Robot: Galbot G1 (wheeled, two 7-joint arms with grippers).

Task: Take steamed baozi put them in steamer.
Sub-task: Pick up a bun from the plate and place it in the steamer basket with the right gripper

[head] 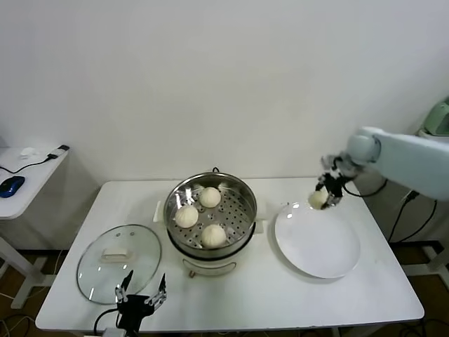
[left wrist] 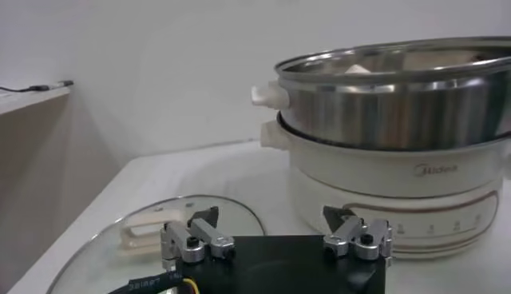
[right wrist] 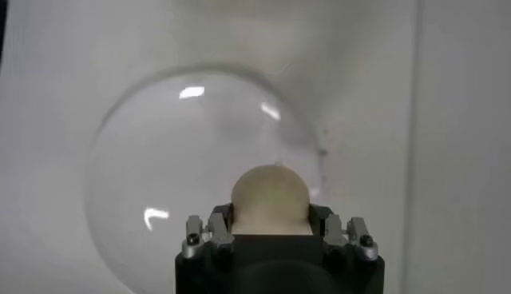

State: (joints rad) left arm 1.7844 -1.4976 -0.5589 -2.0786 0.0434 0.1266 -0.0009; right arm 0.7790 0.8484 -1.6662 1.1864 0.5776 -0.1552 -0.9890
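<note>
The steamer (head: 245, 203) stands mid-table with three baozi on its perforated tray: one at the back (head: 210, 196), one at the left (head: 186, 216), one at the front (head: 213, 235). My right gripper (head: 323, 199) is shut on the fourth baozi (head: 318, 199) and holds it above the far left rim of the white plate (head: 323, 249). In the right wrist view the baozi (right wrist: 269, 198) sits between the fingers over the plate (right wrist: 152, 184). My left gripper (head: 142, 289) is open and empty at the table's front edge, beside the steamer (left wrist: 399, 112).
A round glass lid (head: 119, 262) lies on the table left of the steamer, and shows in the left wrist view (left wrist: 144, 232). A side table with a blue mouse (head: 10, 185) stands at the far left. Cables hang past the table's right end.
</note>
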